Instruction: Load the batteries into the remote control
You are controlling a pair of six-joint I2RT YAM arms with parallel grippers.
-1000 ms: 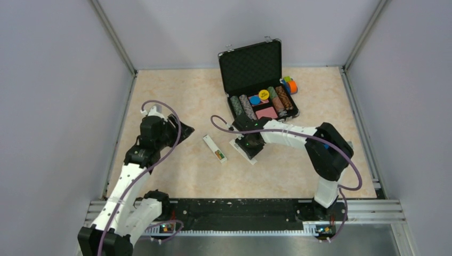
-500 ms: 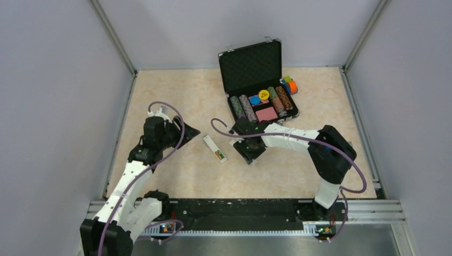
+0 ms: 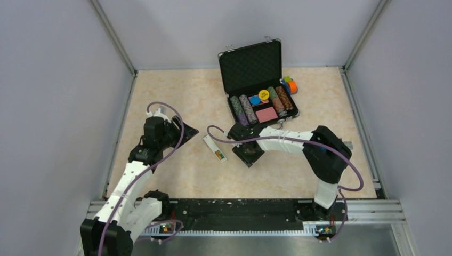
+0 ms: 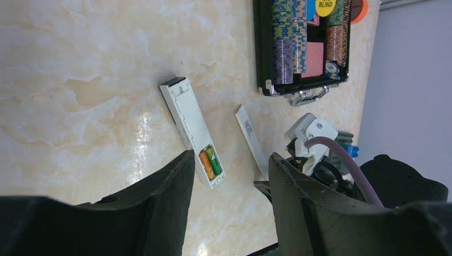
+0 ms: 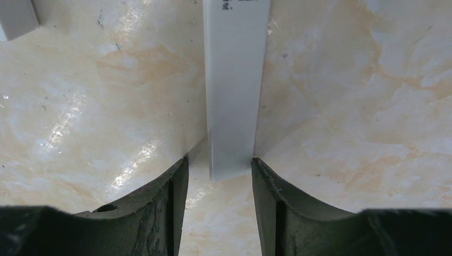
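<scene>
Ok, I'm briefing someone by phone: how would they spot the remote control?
Find the open black case. In front of it, slightly left, lies the remote control, a slim white bar. Unlike the plain white strip beside it, it holds orange and green batteries at one end.

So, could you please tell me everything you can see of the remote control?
The remote control is a slim white plastic bar lying flat on the marbled table, back side up. Its battery bay at one end is uncovered, with two batteries, one orange and one green, seated side by side. The opposite end has a dark edge. Nothing else touches it; a separate white strip lies beside it, apart.
</scene>
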